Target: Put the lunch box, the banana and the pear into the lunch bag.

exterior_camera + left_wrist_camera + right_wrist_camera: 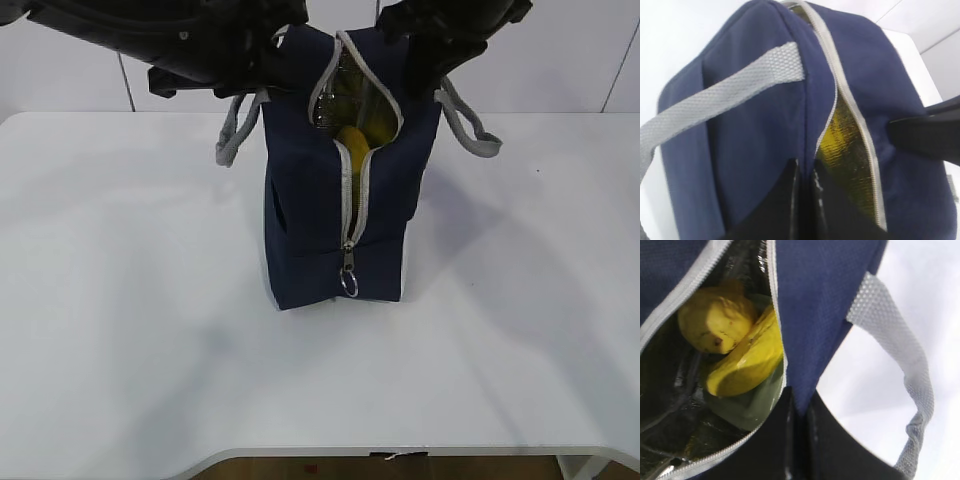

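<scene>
White bench (120, 330) w/ rounded front edge fills most of the exterior view; pale wall w/ thin dark seams behind it, strip of brownish floor under the front edge. Bench surface is bare around the bag.

Left side: black arm comes in from top left. Left pincer (805, 200) is closed, pinching the navy fabric rim of the lunch bag (330, 200) just beside the zip opening; grey handle (715, 100) drapes across that side panel.

Centre: bag stands upright mid-bench, zip (352, 215) parted from the top down most of the front, ring pull (348, 283) hanging near the bottom. Foil lining shows yellowish inside.

Right side: right pincer (799, 440) also closed on the opposite rim, other grey handle (895, 350) looping out beside it. Right wrist view looks into the bag: pear (715, 322) up top, touching the banana (747, 365) just below it, both lying on the sage-green lid of the lunch box (747, 405).
</scene>
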Controlling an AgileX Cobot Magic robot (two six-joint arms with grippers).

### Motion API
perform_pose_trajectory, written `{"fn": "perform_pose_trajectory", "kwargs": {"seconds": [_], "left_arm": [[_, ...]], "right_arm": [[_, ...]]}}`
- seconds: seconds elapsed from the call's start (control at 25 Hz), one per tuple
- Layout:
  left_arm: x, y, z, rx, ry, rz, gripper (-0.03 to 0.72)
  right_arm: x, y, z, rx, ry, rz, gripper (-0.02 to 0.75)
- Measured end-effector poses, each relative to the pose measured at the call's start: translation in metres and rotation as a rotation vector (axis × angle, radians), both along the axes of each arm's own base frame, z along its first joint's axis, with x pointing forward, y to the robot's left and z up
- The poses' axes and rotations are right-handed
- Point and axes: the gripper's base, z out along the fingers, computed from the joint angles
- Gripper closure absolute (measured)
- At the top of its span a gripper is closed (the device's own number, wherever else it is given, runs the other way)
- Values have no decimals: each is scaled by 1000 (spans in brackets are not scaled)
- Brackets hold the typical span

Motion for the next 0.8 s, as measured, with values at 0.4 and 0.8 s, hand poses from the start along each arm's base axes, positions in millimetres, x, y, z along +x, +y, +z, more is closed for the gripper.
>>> {"fn": "perform_pose_trajectory", "kwargs": {"seconds": [0.4, 0.8], "left_arm": [[-1, -14, -10, -6, 2, -11, 693], [0, -14, -11, -5, 4, -10, 678]], "right_arm": [[-4, -3, -7, -15, 21, 12, 730], [-5, -3, -10, -10, 35, 14, 713]]}}
